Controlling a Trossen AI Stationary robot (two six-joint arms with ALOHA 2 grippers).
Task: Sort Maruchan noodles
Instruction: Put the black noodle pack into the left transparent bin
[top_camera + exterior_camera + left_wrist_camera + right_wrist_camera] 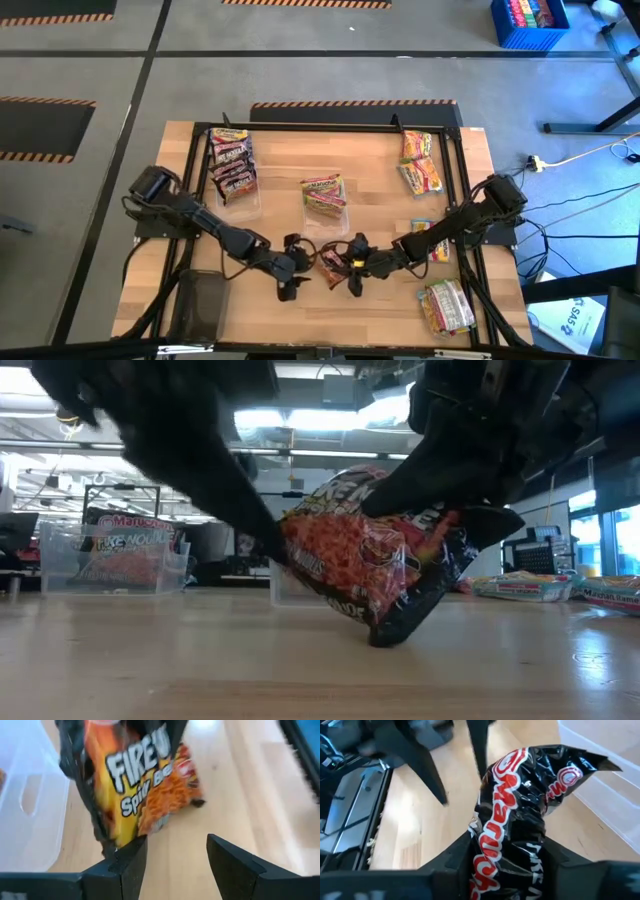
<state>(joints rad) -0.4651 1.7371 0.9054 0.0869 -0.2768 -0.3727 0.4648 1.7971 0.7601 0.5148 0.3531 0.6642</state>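
Observation:
One Maruchan noodle packet [370, 560], black and orange-red, stands tilted near the table's front middle. My right gripper [510, 850] is shut on it, reaching in from the right [352, 268]. My left gripper [172, 847] is open just left of the packet [295, 272], with nothing between its fingers. The packet [135, 785] lies just beyond those fingertips. My right gripper pinches the packet's crumpled black end [520, 845] between its two fingers, coming from the table's right and slanting down. The packet is tilted, its lower corner [385, 638] on the table and the rest raised. My left gripper: one fingertip [132, 852] is close to the packet's edge; whether it touches, I cannot tell.
A clear tray [232, 165] with dark red packets stands far left, and another tray [325, 195] with packets stands mid table. Loose packets lie far right [420, 165], mid right [432, 240] and near right [445, 305]. A black frame [300, 128] borders the table.

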